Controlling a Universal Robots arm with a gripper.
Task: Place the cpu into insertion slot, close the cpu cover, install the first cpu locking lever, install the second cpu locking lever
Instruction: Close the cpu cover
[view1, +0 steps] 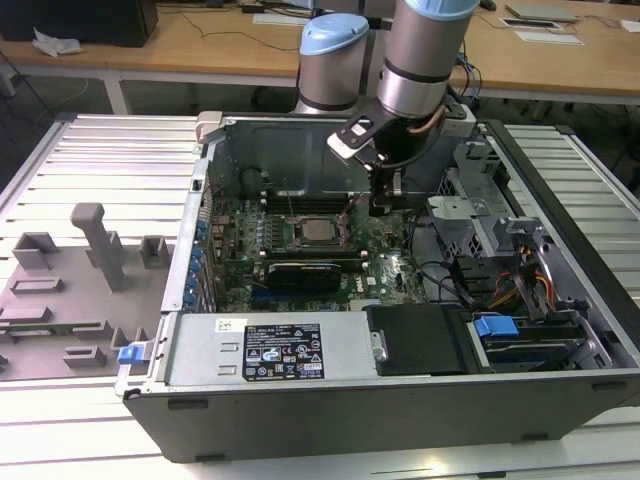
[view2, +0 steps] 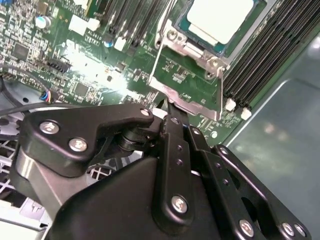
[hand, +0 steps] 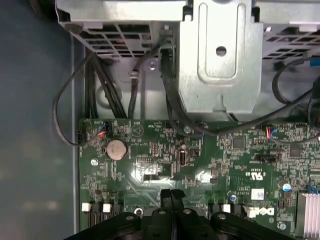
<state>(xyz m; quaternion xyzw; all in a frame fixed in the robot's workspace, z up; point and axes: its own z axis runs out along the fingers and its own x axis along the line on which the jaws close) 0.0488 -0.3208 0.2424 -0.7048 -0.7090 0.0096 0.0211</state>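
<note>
Inside the open computer case (view1: 190, 400), we see the cpu (view1: 318, 232) seated silver face up in the insertion slot (view1: 294, 233), the cpu cover (view2: 192, 50) standing open beside it. The gripper (view2: 170, 108) hangs just beside the socket, towards the exterior view's right, its fingers pressed together with nothing visible between them.

Tool (view1: 378, 207) just beside cpu (view1: 318, 232)
</note>
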